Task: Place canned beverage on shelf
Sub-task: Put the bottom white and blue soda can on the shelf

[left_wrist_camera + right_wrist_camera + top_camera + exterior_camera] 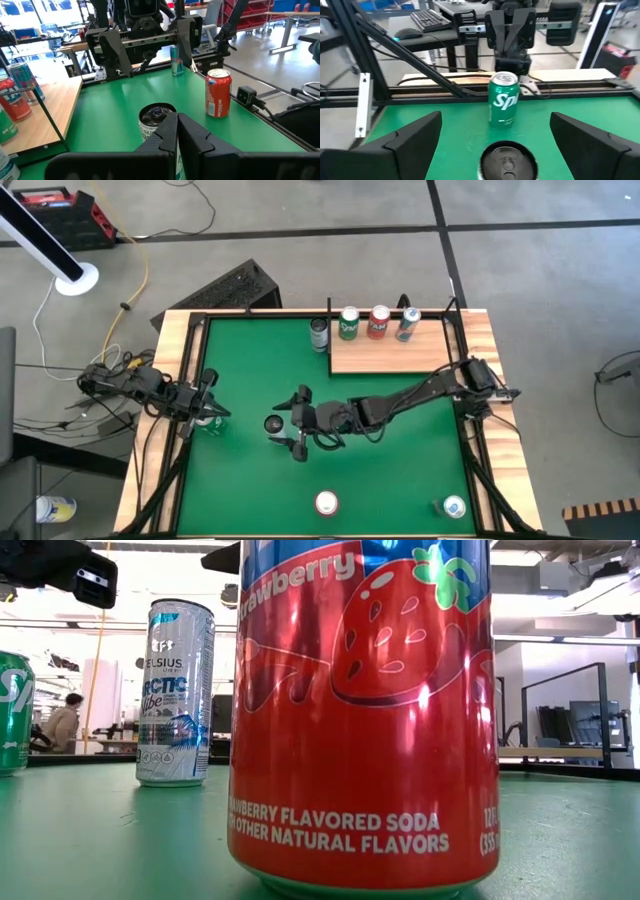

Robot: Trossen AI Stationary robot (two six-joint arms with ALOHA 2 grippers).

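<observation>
1. My right hand is wide open around the dark can, mid table, far from the shelf.
2. It's hard and slippery, maybe full; I'd squeeze its middle.
3. My left hand waits, shut.

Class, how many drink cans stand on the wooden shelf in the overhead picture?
3: green can, red can and silver-blue can, in a row along the shelf's far edge. A dark can stands just off it. None seems hidden.

You have eight cans on the table: three on the shelf, one beside it, four on the green. Two arms, one shelf.
</observation>
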